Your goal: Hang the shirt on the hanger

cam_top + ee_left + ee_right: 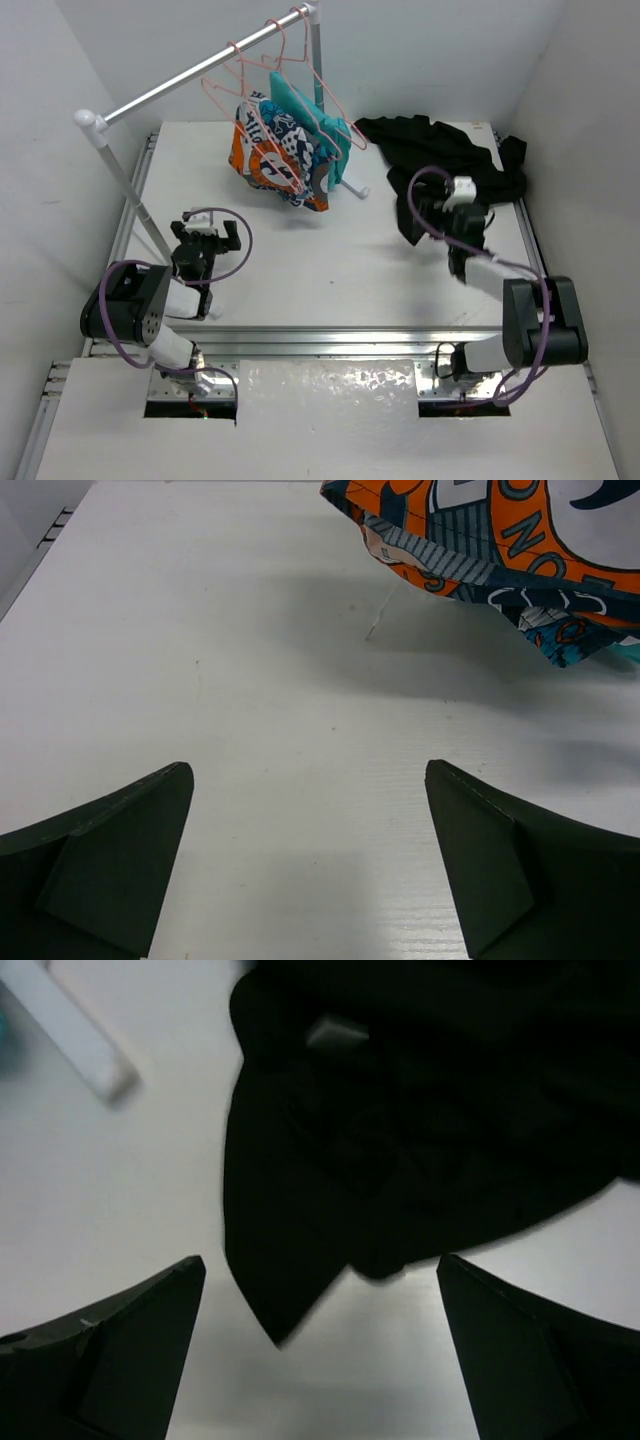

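Observation:
The black shirt [440, 150] lies crumpled at the back right of the table. In the right wrist view it [420, 1130] fills the upper part, with its white neck label [335, 1032] showing and a pointed corner reaching down between my fingers. My right gripper [442, 203] [320, 1265] is open just above the shirt's near edge and holds nothing. Several salmon-pink wire hangers [215, 72] hang on the rail. My left gripper [210, 230] [310, 770] is open and empty over bare table on the left.
A white clothes rail [180, 80] runs diagonally across the back left, its foot [355, 188] [70, 1030] close to the shirt. An orange-white-blue patterned garment [275, 150] [500, 540] and a teal garment [310, 120] hang from hangers on it.

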